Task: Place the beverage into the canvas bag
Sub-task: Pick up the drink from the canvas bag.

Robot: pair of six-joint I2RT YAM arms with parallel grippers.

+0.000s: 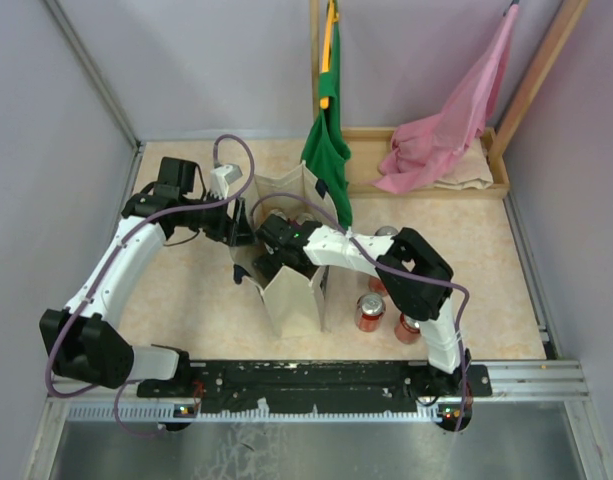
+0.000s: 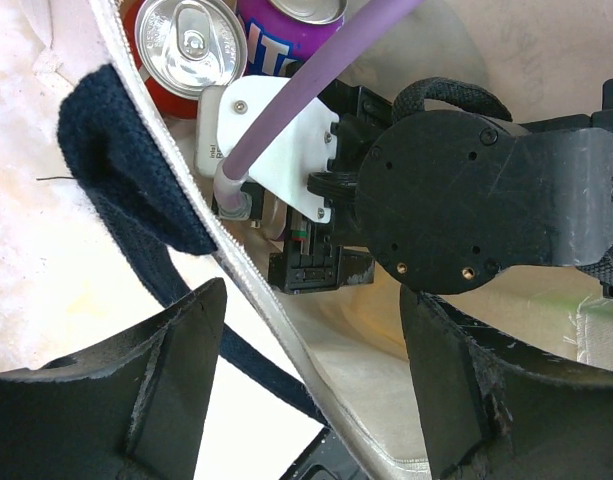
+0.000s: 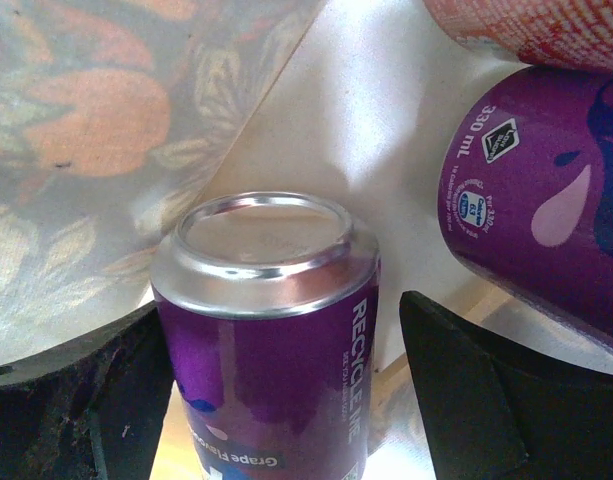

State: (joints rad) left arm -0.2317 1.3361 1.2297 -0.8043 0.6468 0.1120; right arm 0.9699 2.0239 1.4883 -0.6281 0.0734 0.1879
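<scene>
Inside the canvas bag (image 1: 294, 296), a purple can (image 3: 271, 350)

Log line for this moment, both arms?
right gripper: open, flanking purple grape can inside canvas bag | left gripper: open, straddling bag rim

Pale lilac walls (image 1: 186, 60) on three sides. Table top (image 1: 496, 250) beige, faded floral print. Shallow wooden tray (image 1: 466, 193) along rear edge. Slanted wooden post (image 1: 537, 70) right rear. Even light.

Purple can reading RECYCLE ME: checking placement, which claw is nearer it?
Right: the right claw, open, flanks the can inside the canvas bag. The left claw straddles the bag's rim, farther off.
</scene>
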